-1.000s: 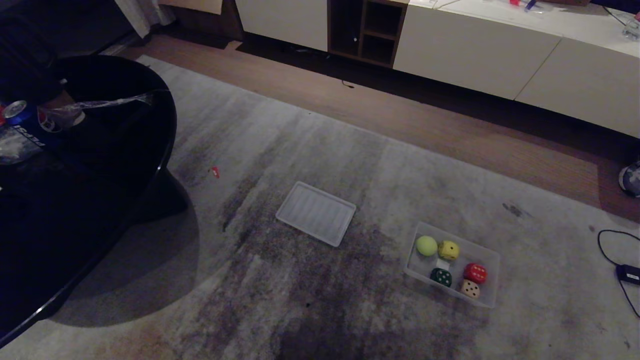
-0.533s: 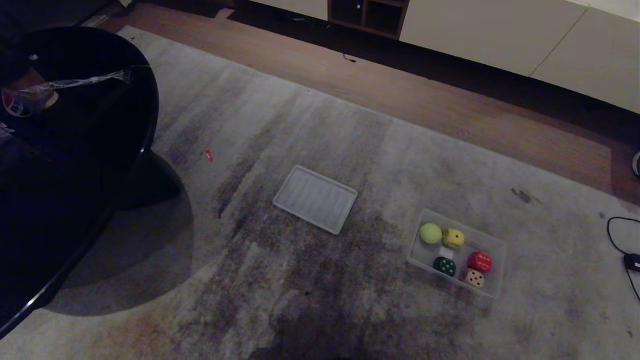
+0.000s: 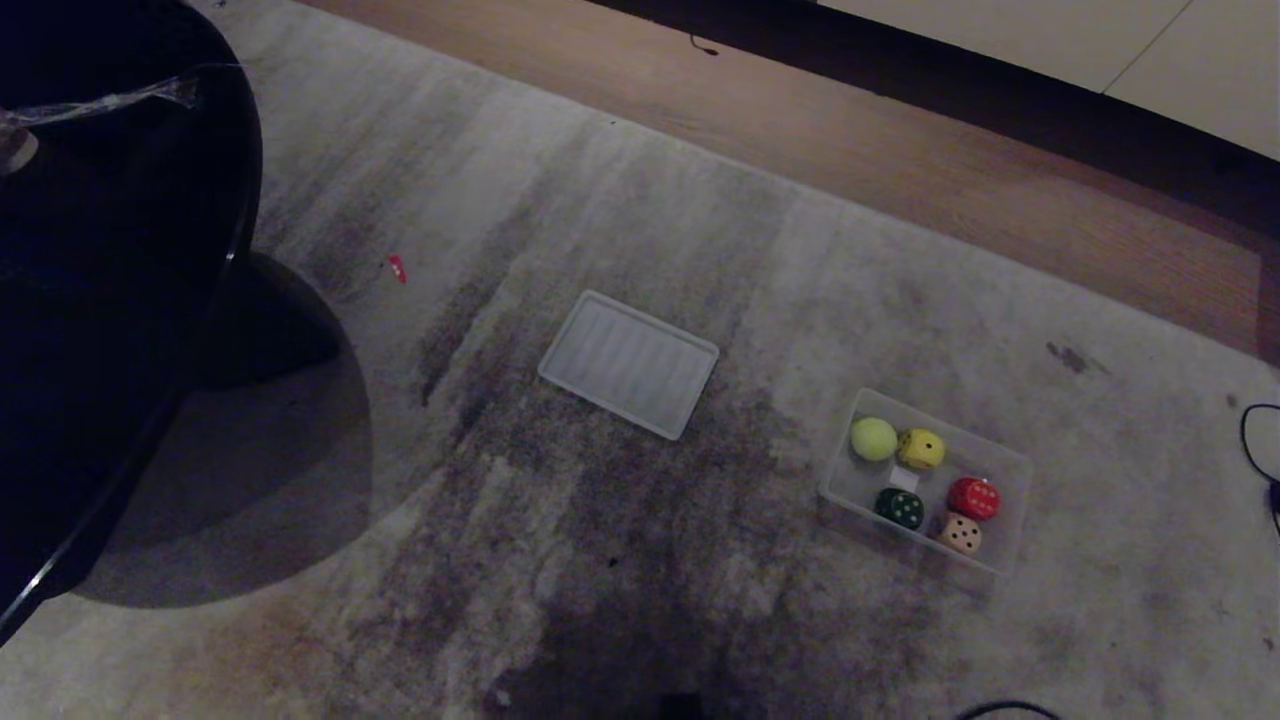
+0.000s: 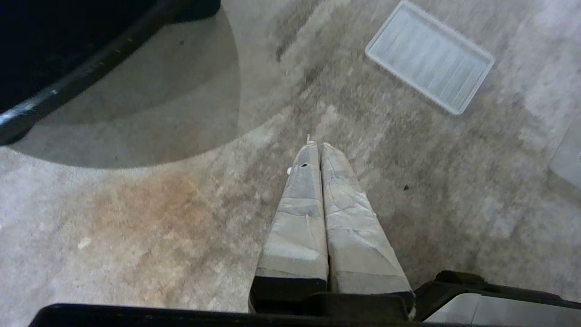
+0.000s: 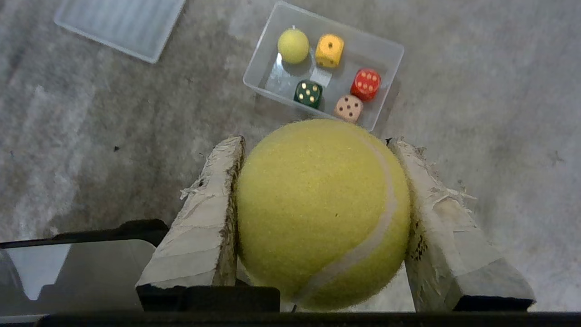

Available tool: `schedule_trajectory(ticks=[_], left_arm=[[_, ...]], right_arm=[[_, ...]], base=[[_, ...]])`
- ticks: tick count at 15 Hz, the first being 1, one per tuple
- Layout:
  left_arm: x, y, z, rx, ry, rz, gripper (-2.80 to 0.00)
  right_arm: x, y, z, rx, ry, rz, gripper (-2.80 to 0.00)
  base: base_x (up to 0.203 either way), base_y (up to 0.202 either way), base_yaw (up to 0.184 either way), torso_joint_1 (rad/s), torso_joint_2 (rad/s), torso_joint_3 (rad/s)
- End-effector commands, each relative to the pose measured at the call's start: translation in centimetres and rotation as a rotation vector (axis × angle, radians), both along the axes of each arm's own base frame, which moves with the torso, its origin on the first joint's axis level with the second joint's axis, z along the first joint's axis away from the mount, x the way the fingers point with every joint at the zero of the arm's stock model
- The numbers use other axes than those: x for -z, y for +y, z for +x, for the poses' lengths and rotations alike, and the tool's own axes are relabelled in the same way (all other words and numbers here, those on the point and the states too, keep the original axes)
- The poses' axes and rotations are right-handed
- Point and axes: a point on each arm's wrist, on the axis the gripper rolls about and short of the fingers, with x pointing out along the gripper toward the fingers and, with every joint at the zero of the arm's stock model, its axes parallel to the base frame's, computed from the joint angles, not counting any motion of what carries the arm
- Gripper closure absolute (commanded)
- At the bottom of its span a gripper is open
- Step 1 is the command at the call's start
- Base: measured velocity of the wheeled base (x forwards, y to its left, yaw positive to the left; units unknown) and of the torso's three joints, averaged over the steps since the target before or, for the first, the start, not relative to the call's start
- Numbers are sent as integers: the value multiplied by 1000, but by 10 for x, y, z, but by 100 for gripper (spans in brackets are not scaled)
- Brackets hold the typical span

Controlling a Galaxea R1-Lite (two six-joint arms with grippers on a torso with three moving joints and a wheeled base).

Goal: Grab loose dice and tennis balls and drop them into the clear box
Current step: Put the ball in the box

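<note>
Right end effector (image 5: 317,218) clamped on fuzzy yellow-green tennis ball (image 5: 320,213), high above grey carpet (image 3: 620,560). Left end effector (image 4: 316,147) pressed together, idle. Four dotted dice (image 3: 921,449) and second ball (image 3: 874,438) inside shallow clear plastic box (image 3: 1005,555). Risk: early release bouncing off box rim onto carpet.

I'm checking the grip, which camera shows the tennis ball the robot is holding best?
The right wrist view: the held tennis ball fills it, pinched between the right gripper's two taped fingers. The head view and left wrist view show nothing of it, as neither takes in the right gripper.
</note>
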Motion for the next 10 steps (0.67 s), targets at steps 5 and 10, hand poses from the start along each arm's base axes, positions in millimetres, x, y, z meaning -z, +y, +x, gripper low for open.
schedule_trajectory(ticks=[5, 10], left_arm=[[0, 0, 0, -1, 3, -2, 0], [0, 0, 0, -1, 3, -1, 0]], right_arm=[[0, 0, 0, 0, 2, 1, 0], [0, 0, 0, -1, 2, 1, 0]], base=[[0, 0, 0, 4, 6, -196], [0, 0, 0, 3, 2, -200]])
